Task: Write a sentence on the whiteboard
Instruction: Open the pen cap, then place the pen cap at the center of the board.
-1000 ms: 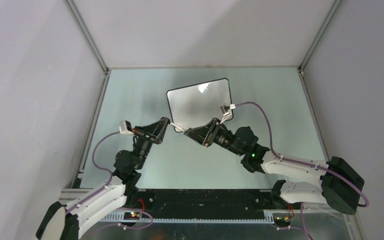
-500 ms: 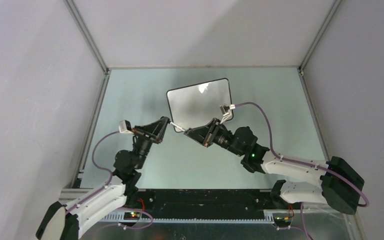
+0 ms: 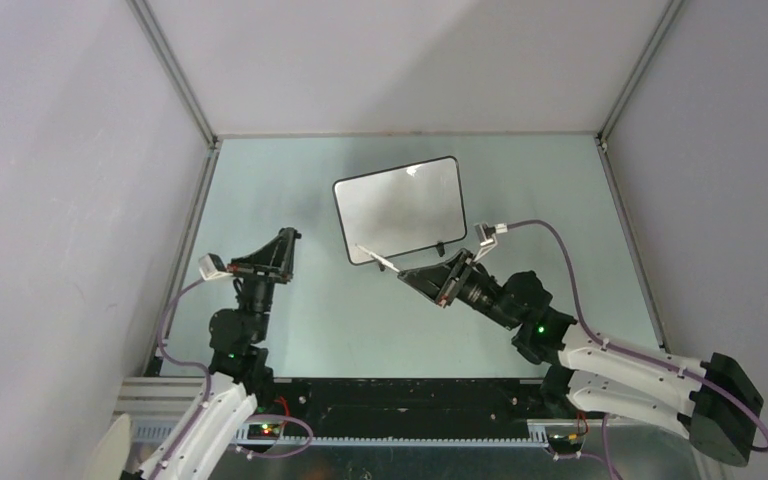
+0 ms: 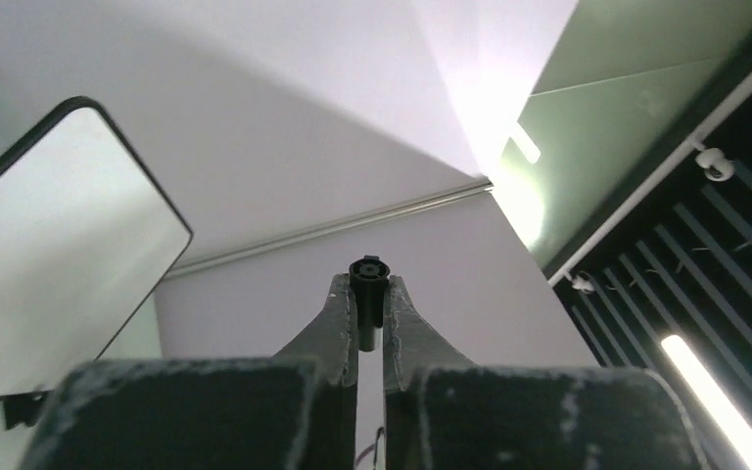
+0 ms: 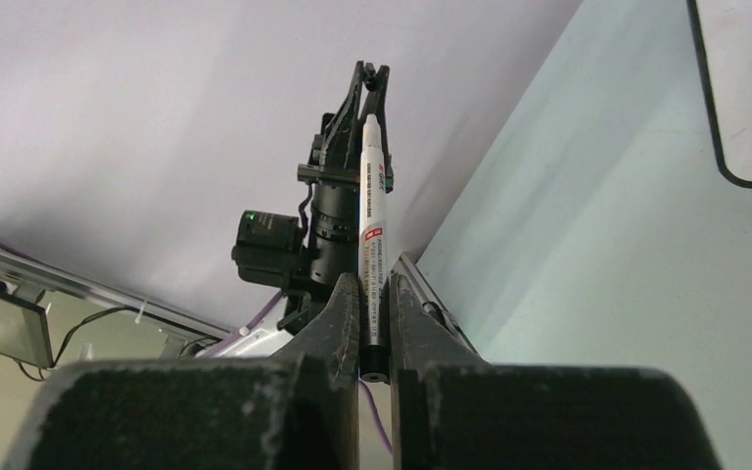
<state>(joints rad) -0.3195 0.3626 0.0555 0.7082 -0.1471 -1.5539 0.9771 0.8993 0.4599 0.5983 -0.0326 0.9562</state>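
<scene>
The whiteboard stands on the green table, its face blank; no sentence shows on it. It also shows in the left wrist view, and its corner in the right wrist view. My right gripper is shut on a white marker pen, which points left, with its tip just over the board's lower left corner. In the right wrist view my right gripper clamps the uncapped pen near its black end. My left gripper, left of the board, is shut on the small black pen cap.
Grey walls enclose the table, with aluminium rails along its left and right edges. A black base strip runs along the near edge. My left arm faces the pen in the right wrist view.
The two grippers have drawn apart. My left gripper moved left with the cap. My right gripper moved right and nearer with the pen, which now sits bare of its cap.
</scene>
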